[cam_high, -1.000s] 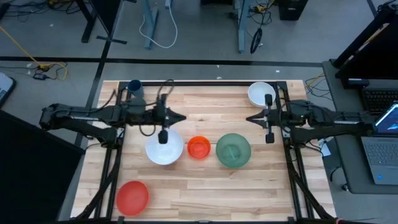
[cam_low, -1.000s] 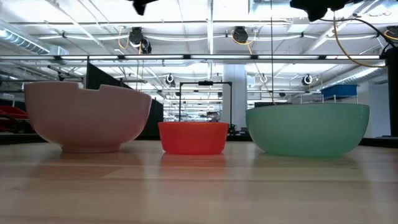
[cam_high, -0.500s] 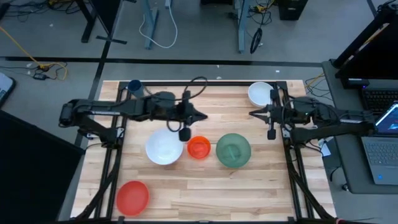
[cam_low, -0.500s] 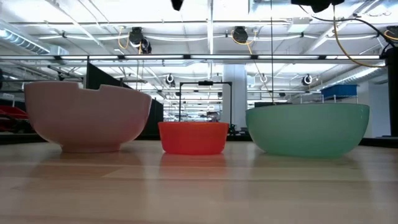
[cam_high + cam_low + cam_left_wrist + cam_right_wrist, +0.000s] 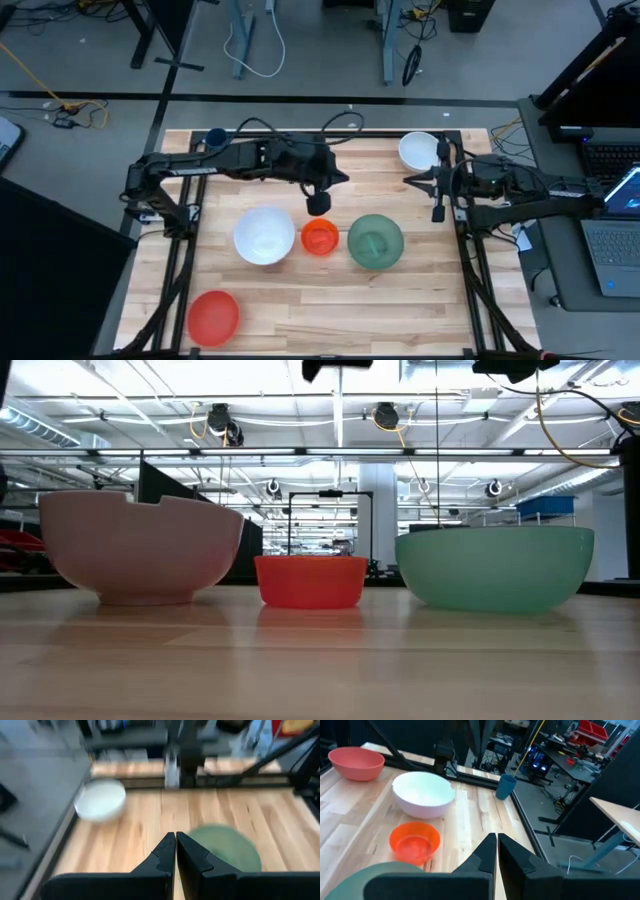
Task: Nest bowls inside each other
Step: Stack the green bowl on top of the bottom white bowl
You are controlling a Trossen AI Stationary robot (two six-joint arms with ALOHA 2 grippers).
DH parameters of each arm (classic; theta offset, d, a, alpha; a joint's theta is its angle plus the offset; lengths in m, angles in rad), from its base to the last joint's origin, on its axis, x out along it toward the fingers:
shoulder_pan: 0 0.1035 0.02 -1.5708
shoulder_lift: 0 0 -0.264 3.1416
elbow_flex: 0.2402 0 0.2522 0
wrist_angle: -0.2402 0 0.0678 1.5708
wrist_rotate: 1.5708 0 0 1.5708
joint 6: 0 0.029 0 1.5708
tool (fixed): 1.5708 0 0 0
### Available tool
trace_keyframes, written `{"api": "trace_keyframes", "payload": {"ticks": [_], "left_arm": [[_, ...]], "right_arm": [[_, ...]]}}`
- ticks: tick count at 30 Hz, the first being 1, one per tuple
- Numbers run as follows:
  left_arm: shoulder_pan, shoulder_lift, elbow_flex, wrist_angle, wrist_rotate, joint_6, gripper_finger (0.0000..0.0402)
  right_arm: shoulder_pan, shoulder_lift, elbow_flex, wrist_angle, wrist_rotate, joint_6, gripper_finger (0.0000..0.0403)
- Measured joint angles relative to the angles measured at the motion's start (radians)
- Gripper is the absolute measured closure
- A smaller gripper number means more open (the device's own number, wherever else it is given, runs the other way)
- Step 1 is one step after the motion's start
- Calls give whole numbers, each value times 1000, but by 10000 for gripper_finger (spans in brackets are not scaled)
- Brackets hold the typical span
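Observation:
Three bowls stand in a row mid-table on their bases: the large white bowl [image 5: 264, 236], the small orange-red bowl [image 5: 320, 238] and the green bowl [image 5: 375, 241]. The red bowl [image 5: 213, 316] sits at the near left corner. The smaller white bowl [image 5: 420, 151] sits at the far right. My left gripper [image 5: 346, 180] hangs shut and empty above the table, on the far side of the orange-red bowl, its tips [image 5: 176, 838] together. My right gripper [image 5: 405, 181] waits shut and empty near the smaller white bowl, pointing toward the table's left.
A small dark blue cup [image 5: 216, 138] stands at the far left corner. Black frame rails [image 5: 183, 270] run along the table's left and right sides. Bare wood [image 5: 350, 310] lies between the row of bowls and the near edge. A laptop [image 5: 612, 250] sits beyond the right edge.
My left gripper has swung toward the table's right edge. It went from above the large white bowl's far rim to above the wood on the far side of the orange-red bowl, and stayed shut. No bowl has moved.

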Motion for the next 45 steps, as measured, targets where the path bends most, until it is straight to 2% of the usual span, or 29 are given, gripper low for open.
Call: {"api": "trace_keyframes", "payload": {"ticks": [5,8,17,21,26,37,41,45], "left_arm": [[24,51,3,-21,33,-173,402],[27,85,3,-45,42,-221,402],[25,186,3,-132,54,-220,402],[24,210,3,-86,58,-176,402],[16,238,3,0,128,-161,402],[-44,247,2,56,133,-82,402],[-52,246,2,124,90,-104,402],[-40,246,2,131,79,-212,402]], "right_arm": [[0,0,0,-54,3,4,403],[0,0,0,-73,3,22,403],[0,0,0,-93,3,35,403],[0,0,0,-100,3,34,403],[0,0,0,-121,3,35,403],[0,0,0,-129,3,31,403],[0,0,0,-129,3,31,403],[0,0,0,-129,3,28,403]]}}
